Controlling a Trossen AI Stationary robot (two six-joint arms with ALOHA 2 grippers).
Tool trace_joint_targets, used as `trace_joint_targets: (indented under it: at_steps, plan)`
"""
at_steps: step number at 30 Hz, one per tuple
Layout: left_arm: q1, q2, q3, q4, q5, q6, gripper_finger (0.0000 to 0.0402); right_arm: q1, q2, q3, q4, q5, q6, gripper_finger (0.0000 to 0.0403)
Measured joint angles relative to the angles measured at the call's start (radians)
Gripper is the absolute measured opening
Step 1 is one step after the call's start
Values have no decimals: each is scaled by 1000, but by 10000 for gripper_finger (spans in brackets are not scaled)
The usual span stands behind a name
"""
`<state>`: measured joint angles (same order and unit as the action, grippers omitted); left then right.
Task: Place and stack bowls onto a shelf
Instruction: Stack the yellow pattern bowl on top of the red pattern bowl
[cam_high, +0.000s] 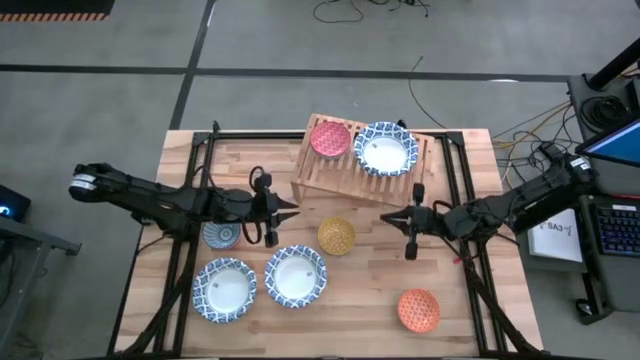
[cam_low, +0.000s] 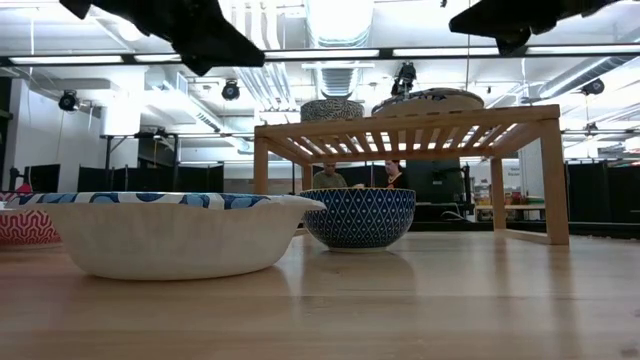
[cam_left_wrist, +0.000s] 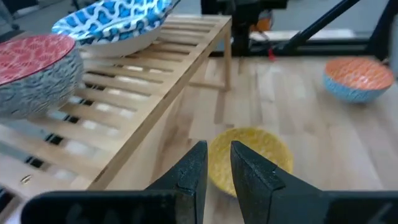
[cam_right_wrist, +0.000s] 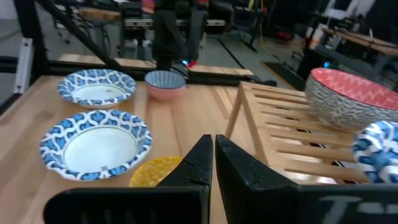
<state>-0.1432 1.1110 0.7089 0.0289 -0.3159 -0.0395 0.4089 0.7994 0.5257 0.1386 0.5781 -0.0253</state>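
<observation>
The left gripper (cam_high: 293, 212) hung above the table with its fingers (cam_left_wrist: 193, 171) nearly closed, a narrow gap between them and nothing held; it pointed toward the yellow bowl (cam_high: 336, 236), which sat on the planks just ahead of it and in front of the shelf (cam_high: 320, 170). The right gripper (cam_high: 386, 216) faced it from the other side of the yellow bowl, its two fingers (cam_right_wrist: 239, 165) pressed together and empty. On the shelf stood two bowls side by side: a red bowl (cam_high: 330, 138) with a grey patterned outside at the left end, and a wide blue-and-white bowl (cam_high: 386, 149) next to it, which from the left wrist view appeared tilted, one edge raised. The shelf's right end was bare slats. On the table, two more wide blue-and-white bowls (cam_high: 224, 289) and (cam_high: 295, 275) sat close together near the front edge, left of centre. A small blue-patterned bowl (cam_high: 221, 236) lay just beside and partly beneath the left arm (cam_high: 160, 197), and in the low view its red-pink patterned outside showed at the far left edge. An orange bowl (cam_high: 418, 309) rested alone toward the front right corner, well apart from the rest. Two people showed faintly in the room beyond the table (cam_high: 480, 300).
</observation>
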Motion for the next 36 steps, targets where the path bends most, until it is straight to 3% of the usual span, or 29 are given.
trace_joint_targets:
  at_steps: [5,11,15,20,29,36]
  plan:
    - [-1,23,-3,94,80,-12,46,37,0,-61,84,0,-21,9]
    - [-10,158,81,95,153,-49,40,66,-35,-70,109,-3,-102,9]
    - [-22,267,173,-1,178,-50,40,67,-95,-70,117,-12,-165,9]
    - [-25,371,270,-161,179,-66,39,67,-193,-92,-9,-78,-115,9]
    - [-46,525,410,-250,237,-103,43,67,-352,-164,-1,-89,-157,9]
    - [-61,679,567,-380,209,-100,93,67,-452,-208,-1,-97,-168,9]
